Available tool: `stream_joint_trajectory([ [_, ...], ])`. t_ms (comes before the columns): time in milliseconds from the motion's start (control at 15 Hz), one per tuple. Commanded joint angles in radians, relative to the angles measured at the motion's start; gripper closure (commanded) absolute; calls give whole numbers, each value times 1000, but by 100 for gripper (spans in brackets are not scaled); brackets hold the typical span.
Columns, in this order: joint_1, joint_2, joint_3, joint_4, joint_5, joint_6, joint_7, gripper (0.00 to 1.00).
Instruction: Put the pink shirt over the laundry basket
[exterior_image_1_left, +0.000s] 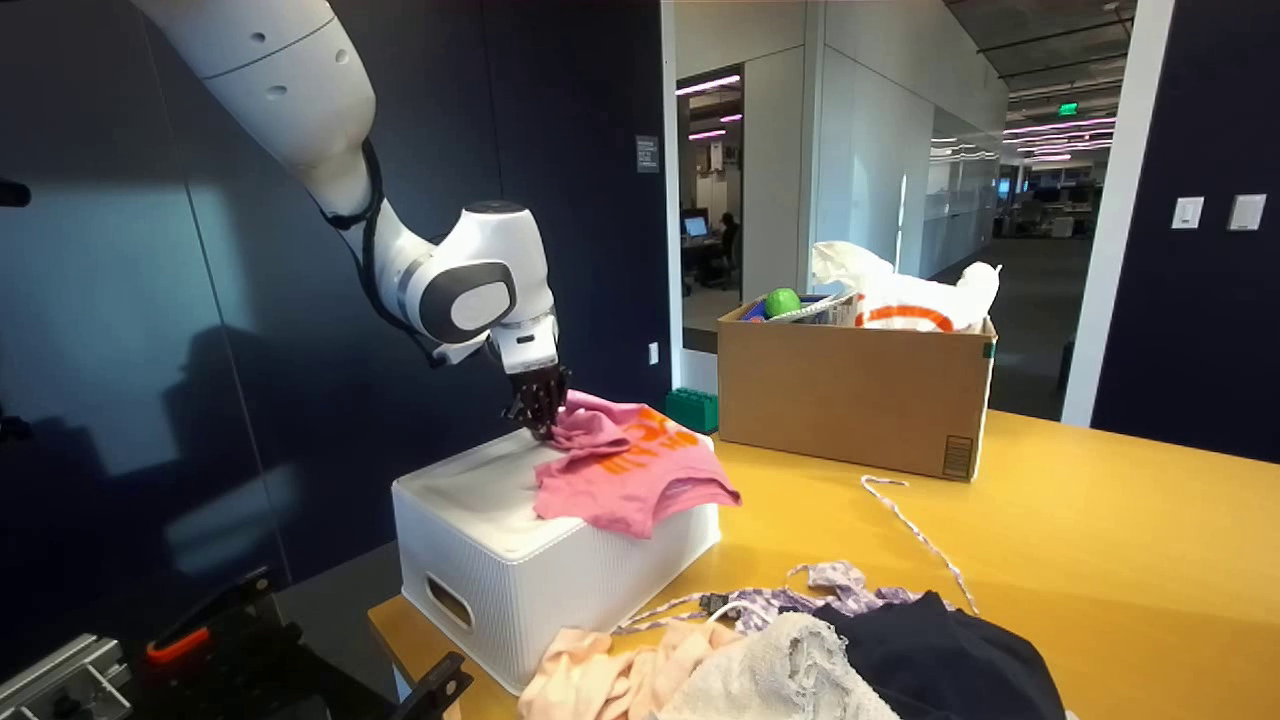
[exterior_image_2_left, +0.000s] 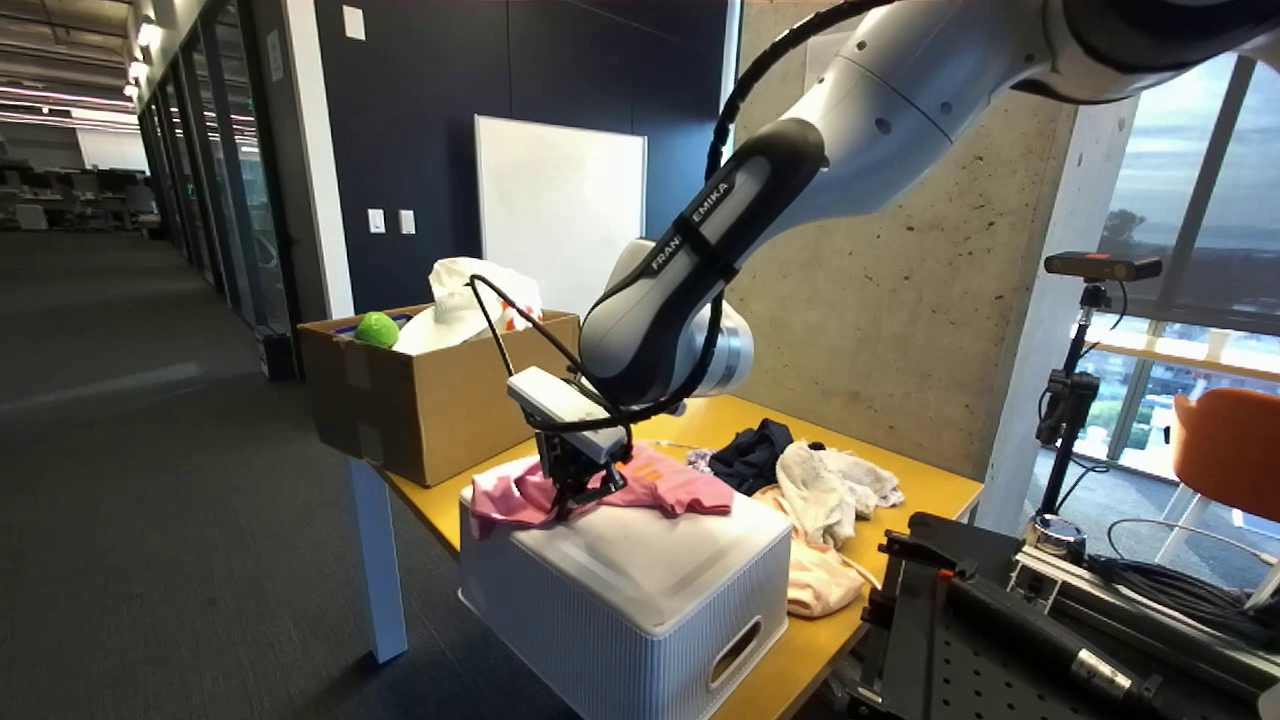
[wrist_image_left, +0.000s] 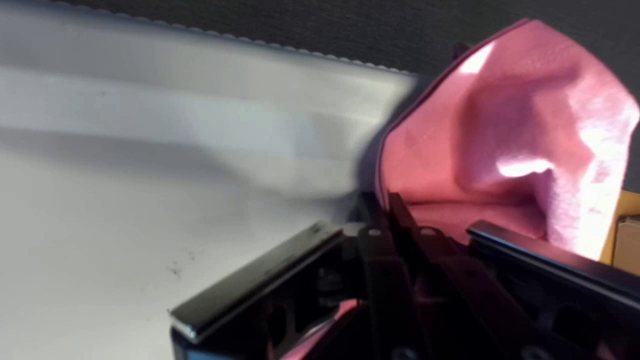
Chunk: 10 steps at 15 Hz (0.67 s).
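Pink shirt (exterior_image_1_left: 645, 480): lies over the laundry basket (exterior_image_1_left: 590, 585), toward its three o'clock side in an exterior view.
Gripper (wrist_image_left: 384, 206): I have its jaws pinching the shirt's edge.

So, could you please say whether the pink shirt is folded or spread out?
Partly spread: in an exterior view the shirt lies loosely across the basket, orange print showing, but bunched beside the fingers.

Pink, orange-printed shirt (exterior_image_1_left: 645, 490) — white ribbed laundry basket (exterior_image_1_left: 570, 592) — yellow table (exterior_image_1_left: 1100, 545), brown box (exterior_image_1_left: 850, 400)
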Motion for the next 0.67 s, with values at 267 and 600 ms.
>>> stream_joint_trajectory([
  [267, 34, -176, 19, -294, 12, 149, -30, 99],
  [600, 44, -306, 9, -478, 16, 254, -41, 99],
])
